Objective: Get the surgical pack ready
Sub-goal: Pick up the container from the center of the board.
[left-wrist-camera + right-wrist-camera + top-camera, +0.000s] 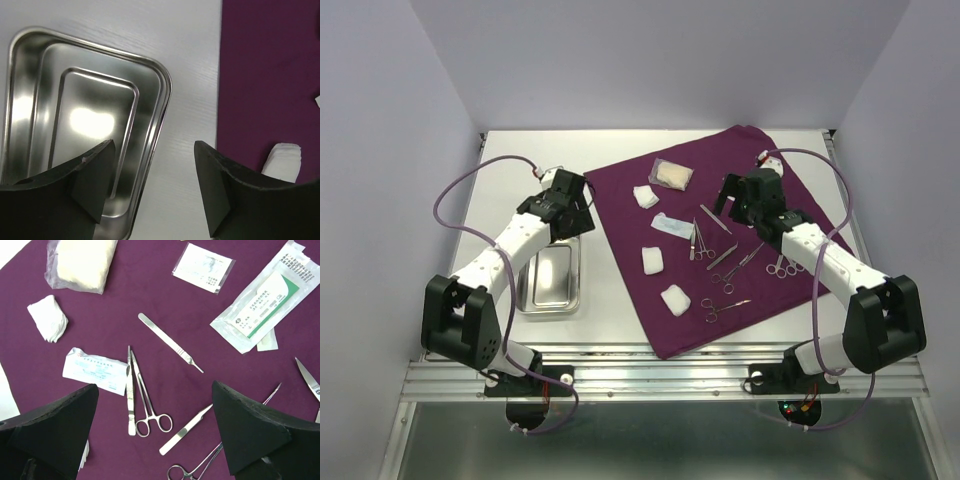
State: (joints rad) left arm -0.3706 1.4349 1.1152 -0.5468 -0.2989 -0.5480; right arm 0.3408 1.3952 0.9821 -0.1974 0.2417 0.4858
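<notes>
Large dark-purple cloth [720, 240] lies on the white bench [510, 170], carrying silver scissors and forceps [142, 390], white gauze squares [653, 260] and clear packets [260, 305]. Left of the cloth sits the small shiny rectangular steel tray [75, 110], its near end hidden behind the spread-apart left fingers [92, 185]. The right fingers [55, 425], also apart, cut off several instruments.

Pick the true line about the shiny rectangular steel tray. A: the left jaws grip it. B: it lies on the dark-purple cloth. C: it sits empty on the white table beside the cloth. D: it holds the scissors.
C: the shiny rectangular steel tray lies empty on the white table, off the dark-purple cloth.
</notes>
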